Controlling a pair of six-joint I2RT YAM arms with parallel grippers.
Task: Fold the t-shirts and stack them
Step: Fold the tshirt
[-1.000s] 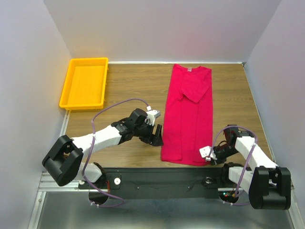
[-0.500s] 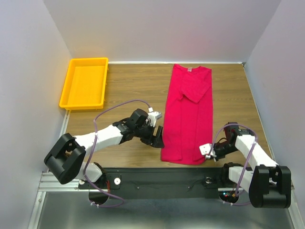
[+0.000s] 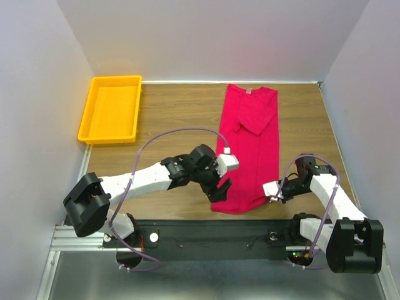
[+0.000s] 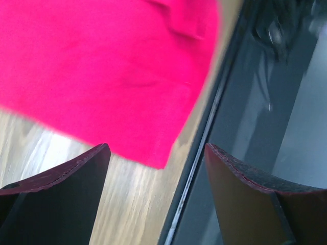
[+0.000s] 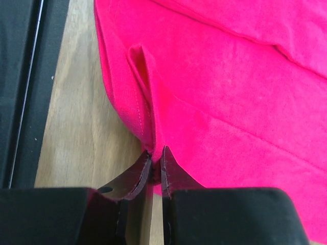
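R jaws: clenched on a pinch of the t-shirt (image 5: 230, 102) hem at its near right corner; a small ridge of cloth stands up from the pinch.
L jaws: spread wide, holding nothing, poised at the near left corner of the hem w/ that corner showing between them; view is blurred, so contact w/ cloth can't be told.
Why so: both near corners look wanted, prob. so the hem can be carried up toward the collar for a crosswise fold; R has its corner, L not yet.
R arm (image 3: 322, 187): elbow bent by the near right edge of the desk (image 3: 175, 119), wrist reaching inward & low to the hem.
L arm (image 3: 156, 178): stretched long across the desk from the left base, wrist angled down at the hem.
Where t-shirt lies: flat, mid-right of the desk, a long narrow crimson strip w/ sides folded in, one sleeve lapped over near the collar; white label at the far end.
Tray (image 3: 112, 106): yellow, far left corner, well apart from the t-shirt.
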